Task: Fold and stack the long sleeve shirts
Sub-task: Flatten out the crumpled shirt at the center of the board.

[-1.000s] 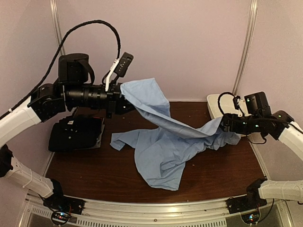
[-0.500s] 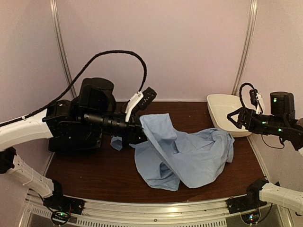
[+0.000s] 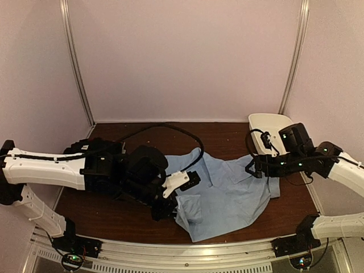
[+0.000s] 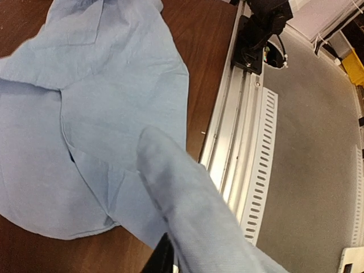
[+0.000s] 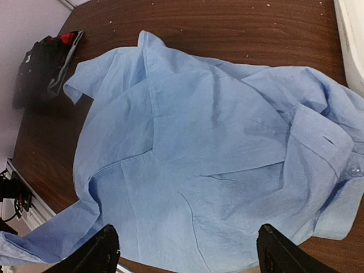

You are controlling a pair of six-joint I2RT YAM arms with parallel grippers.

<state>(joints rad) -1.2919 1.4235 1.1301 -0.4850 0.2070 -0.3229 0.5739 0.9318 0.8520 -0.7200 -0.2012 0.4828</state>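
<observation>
step: we're spreading the light blue shirt (image 3: 227, 193) flat for folding, 1 of 2 to stack.
light blue shirt: rumpled mid-worktop (image 3: 227, 133), reaching the near edge.
black shirt (image 5: 40, 65): by the left edge.
left gripper (image 3: 168, 211): at the near-left hem; cloth hides its fingers, so we cannot tell its grip.
right gripper (image 5: 187, 242): fingers wide, nothing held.
next: we'd smooth it, then fold the sleeves inward.

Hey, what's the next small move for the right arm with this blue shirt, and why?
Likely move the open right pincer left and toward the near side, over the middle of the light blue shirt, and pinch it, to pull the cloth flat. The shirt lies rumpled on the table with overlapping folds, and that pincer hovers empty above it.
</observation>
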